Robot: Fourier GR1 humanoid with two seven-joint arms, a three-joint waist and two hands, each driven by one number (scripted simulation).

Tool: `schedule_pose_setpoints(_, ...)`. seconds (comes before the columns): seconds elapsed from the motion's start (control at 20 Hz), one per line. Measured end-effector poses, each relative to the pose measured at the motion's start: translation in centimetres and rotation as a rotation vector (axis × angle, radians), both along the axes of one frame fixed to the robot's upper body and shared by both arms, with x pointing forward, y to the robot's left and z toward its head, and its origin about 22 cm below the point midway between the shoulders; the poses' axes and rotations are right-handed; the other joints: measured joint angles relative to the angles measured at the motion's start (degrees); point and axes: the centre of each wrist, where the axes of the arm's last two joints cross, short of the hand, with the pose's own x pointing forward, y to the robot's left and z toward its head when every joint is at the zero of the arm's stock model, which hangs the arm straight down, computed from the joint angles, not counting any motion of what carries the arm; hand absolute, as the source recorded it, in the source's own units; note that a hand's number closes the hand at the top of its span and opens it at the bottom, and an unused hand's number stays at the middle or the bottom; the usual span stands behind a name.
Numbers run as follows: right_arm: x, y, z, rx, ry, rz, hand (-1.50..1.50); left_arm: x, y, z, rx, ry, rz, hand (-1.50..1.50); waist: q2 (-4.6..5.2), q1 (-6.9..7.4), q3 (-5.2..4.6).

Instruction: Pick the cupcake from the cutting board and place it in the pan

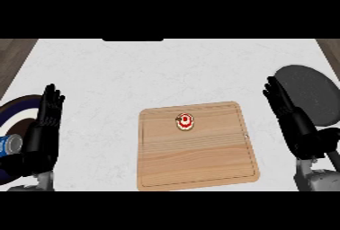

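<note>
A small cupcake [185, 121] with white icing and a red top sits on the wooden cutting board [196, 157], in its upper middle part. The dark grey pan [310, 92] lies at the right edge of the counter, partly hidden by my right hand. My right hand [292, 121] stands open to the right of the board, fingers straight and pointing up, holding nothing. At the left side my left hand [41, 128] is likewise open with fingers up, well apart from the board.
A dark blue-rimmed plate [16, 108] lies at the left edge behind my left hand, with a blue can [10, 143] on it. The white marble counter [159, 72] stretches beyond the board. Wooden floor shows at both upper corners.
</note>
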Motion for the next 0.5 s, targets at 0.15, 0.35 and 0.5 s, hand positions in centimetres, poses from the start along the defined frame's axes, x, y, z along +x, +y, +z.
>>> schedule_pose_setpoints(0.15,0.4,2.2,-0.6,0.053,0.006,-0.036,1.50,0.0,0.1,-1.5,-0.053,0.101,0.018,0.00,-0.48,-0.43,-0.70)
schedule_pose_setpoints(0.35,0.1,6.7,-1.5,0.076,-0.005,-0.082,1.50,-1.3,-1.0,-4.5,-0.218,0.305,0.029,0.00,-0.66,-0.18,-1.27)
schedule_pose_setpoints(0.5,-1.0,8.3,-2.9,-0.032,-0.063,-0.228,-1.50,-2.1,-1.5,-6.0,-0.293,0.398,0.042,0.00,-1.06,-1.26,-1.58)
